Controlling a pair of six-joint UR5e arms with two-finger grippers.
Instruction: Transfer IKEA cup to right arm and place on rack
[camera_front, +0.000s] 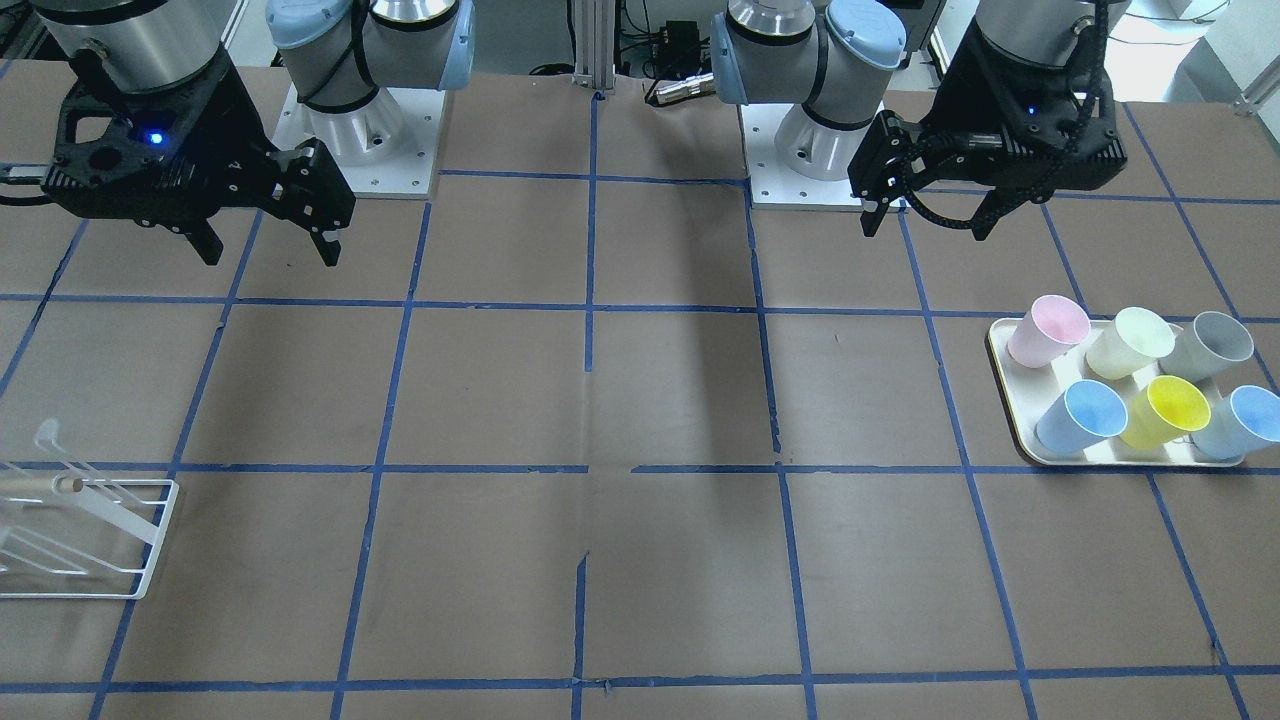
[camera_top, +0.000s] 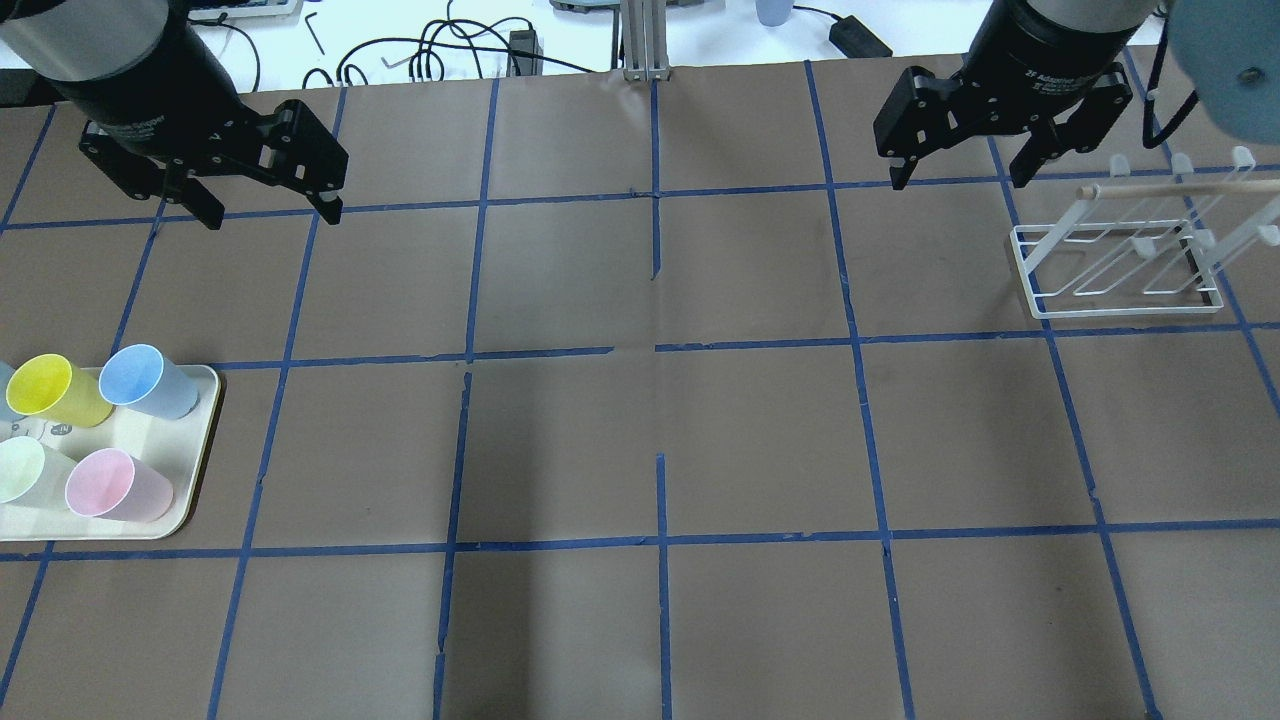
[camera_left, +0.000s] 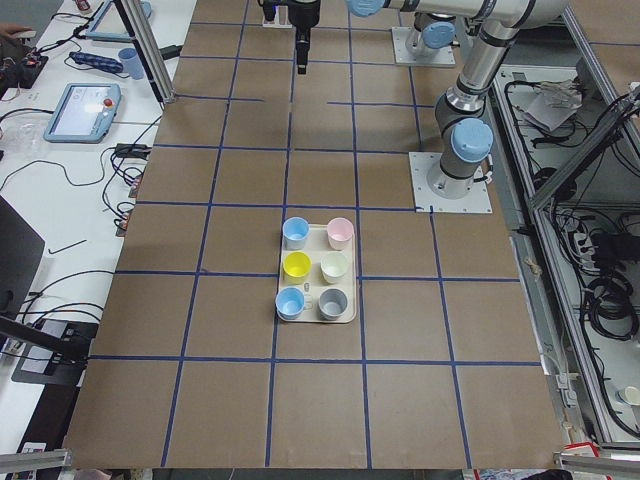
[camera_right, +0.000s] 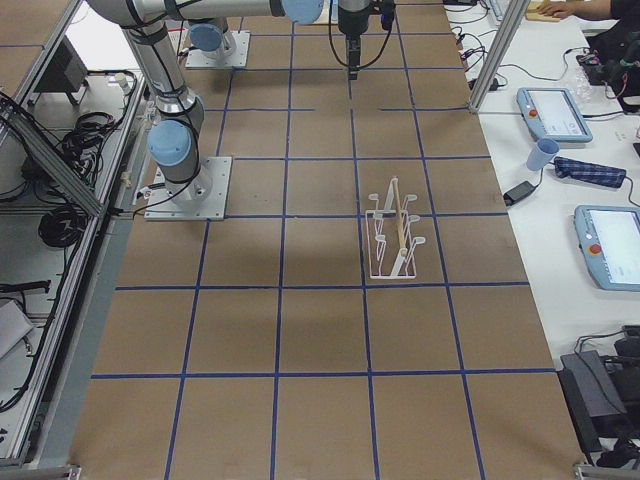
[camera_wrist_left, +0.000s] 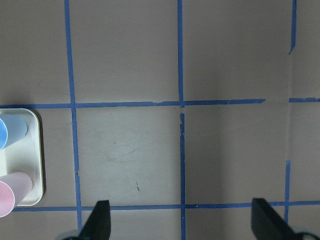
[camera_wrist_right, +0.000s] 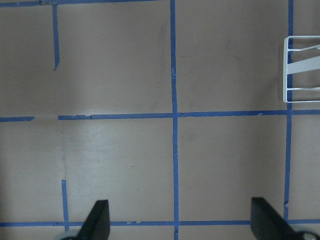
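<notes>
Overhead exterior view: IKEA cup (camera_top: 150, 382) sits on a tray (camera_top: 195, 455) at left edge, below the nearer left gripper (camera_top: 270, 213), fingers wide, empty. Right gripper (camera_top: 958, 178), also wide, hangs upper right by the rack (camera_top: 1120, 312).

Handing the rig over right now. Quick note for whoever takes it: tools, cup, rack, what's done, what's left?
Left tool: open, empty, above the table, apart from the tray.
Right tool: open, empty, hanging beside the rack.
Blue IKEA cups: two alike, both standing on the tray on the robot's left.
Rack: on the robot's right, no cup on it.
Done: nothing yet.
Left: left tool picks a blue cup, passes it to the right tool, which sets it on the rack.
</notes>
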